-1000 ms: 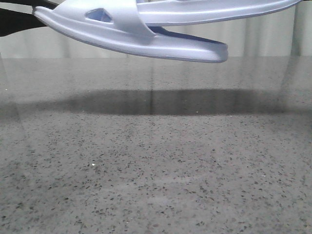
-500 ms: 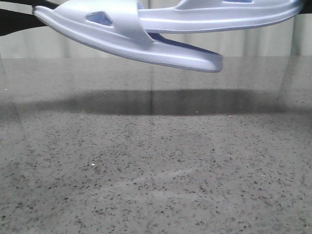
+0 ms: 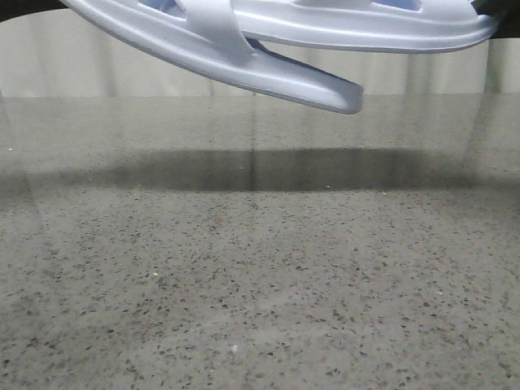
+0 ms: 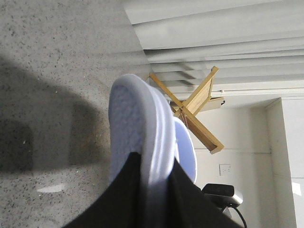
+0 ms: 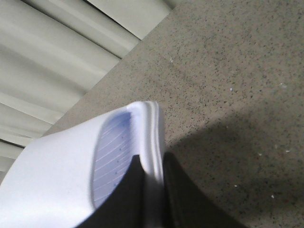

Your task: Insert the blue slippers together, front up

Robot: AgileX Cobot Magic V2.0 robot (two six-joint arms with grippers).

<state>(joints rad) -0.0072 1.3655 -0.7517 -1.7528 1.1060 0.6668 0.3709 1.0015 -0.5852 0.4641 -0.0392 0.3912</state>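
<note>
At the frame's top, we held both pale lavender-blue foam slide slippers (image 3: 325,32) aloft, the left gripper (image 4: 153,166) and right gripper (image 5: 151,164) each clamping a sole edge. Mid-insertion, we judged; next needed deeper sliding.

L gripper (image 4: 152,190): matte black fingers (image 4: 121,199), flat, tapering to blunt tips, no markings or screws visible. R gripper (image 5: 151,190): same black, smooth, wedge-shaped fingers (image 5: 190,204). One arm, a cable partly in view.
</note>
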